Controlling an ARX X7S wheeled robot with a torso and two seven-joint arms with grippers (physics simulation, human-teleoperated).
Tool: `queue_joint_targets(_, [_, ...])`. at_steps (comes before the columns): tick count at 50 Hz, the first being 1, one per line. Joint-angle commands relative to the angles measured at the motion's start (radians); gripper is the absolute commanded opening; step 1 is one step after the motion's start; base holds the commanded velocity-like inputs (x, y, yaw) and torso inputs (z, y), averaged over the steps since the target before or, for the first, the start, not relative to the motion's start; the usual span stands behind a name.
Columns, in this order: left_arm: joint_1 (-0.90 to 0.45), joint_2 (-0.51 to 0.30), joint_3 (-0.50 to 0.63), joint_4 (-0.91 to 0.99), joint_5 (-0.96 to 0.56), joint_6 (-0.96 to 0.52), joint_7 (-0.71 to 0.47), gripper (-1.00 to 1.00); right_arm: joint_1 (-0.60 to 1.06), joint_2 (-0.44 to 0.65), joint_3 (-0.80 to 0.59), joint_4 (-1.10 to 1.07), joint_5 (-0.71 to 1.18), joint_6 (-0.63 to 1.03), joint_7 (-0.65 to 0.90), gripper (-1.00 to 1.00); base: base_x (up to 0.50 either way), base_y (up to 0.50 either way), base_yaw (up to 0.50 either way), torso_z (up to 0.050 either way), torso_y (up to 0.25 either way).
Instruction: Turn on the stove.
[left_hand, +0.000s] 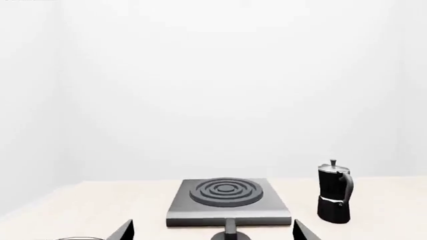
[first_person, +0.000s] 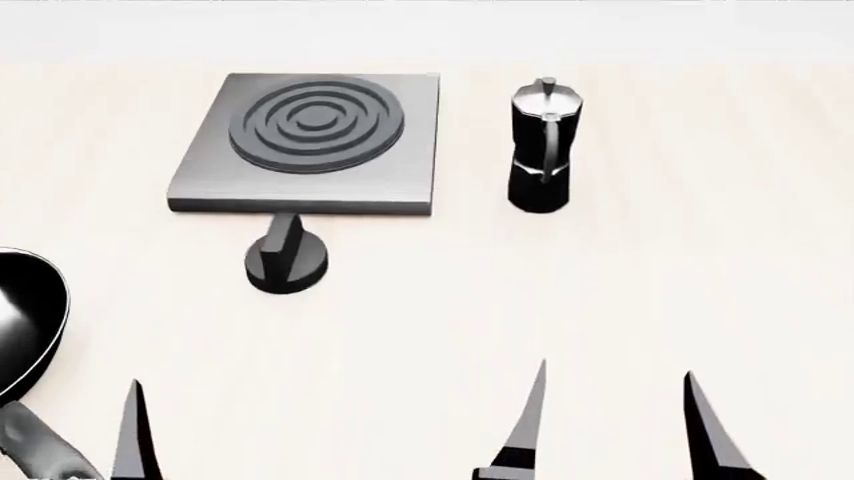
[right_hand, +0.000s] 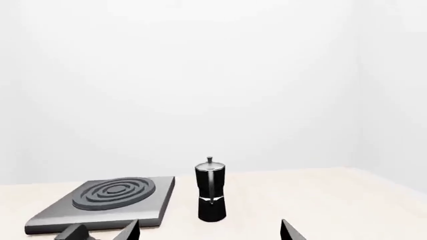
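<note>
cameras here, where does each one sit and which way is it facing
Head view: high on the head, looking down at the stove, knob, pot and pan; tips of both grippers show.
Left wrist view: low on the left arm, facing level across the table, left gripper fingertips flanking the knob.
Right wrist view: same, right gripper tips showing.
All share the stove and pot.

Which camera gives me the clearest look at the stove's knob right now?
The head view: the knob shows whole, in front of the stove. The left wrist view catches only its top at the frame edge; the right wrist view shows just a corner of it.
</note>
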Motion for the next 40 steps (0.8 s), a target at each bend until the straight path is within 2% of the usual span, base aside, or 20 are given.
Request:
queue_joint_targets(1, [0.014, 0.006, -0.011, 0.03, 0.003, 0.002, 0.007, 1.0, -0.013, 0.001, 0.011, -0.047, -0.006, 0.009, -0.015, 1.0, 0.5, 0.0, 0.0, 0.0, 0.0])
queue_joint_targets(22, [0.022, -0.02, 0.014, 0.035, -0.011, 0.014, -0.013, 1.0, -0.012, 0.021, -0.004, -0.057, 0.017, 0.005, 0.005, 1.0, 0.5, 0.0, 0.0, 0.0, 0.0])
queue_joint_targets(24, [0.023, -0.023, 0.013, 0.032, -0.048, 0.001, 0.002, 1.0, -0.008, 0.019, -0.004, -0.05, 0.015, 0.022, 0.015, 1.0, 0.5, 0.0, 0.0, 0.0, 0.0])
queue_joint_targets(25, [0.027, -0.025, 0.007, 0.031, -0.092, 0.006, 0.021, 1.0, -0.007, 0.019, -0.006, -0.048, 0.006, 0.022, 0.022, 1.0, 0.15, 0.0, 0.0, 0.0, 0.0])
queue_joint_targets(37, [0.028, -0.034, 0.009, 0.02, -0.085, 0.017, -0.002, 1.0, -0.01, 0.032, -0.016, -0.048, 0.012, 0.011, 0.028, 1.0, 0.0, 0.0, 0.0, 0.039, 0.012])
queue_joint_targets(40, [0.013, -0.04, 0.004, 0.075, -0.099, -0.05, -0.012, 1.0, -0.01, 0.035, -0.02, -0.05, 0.012, 0.014, 0.031, 1.0, 0.0, 0.0, 0.0, 0.047, 0.016])
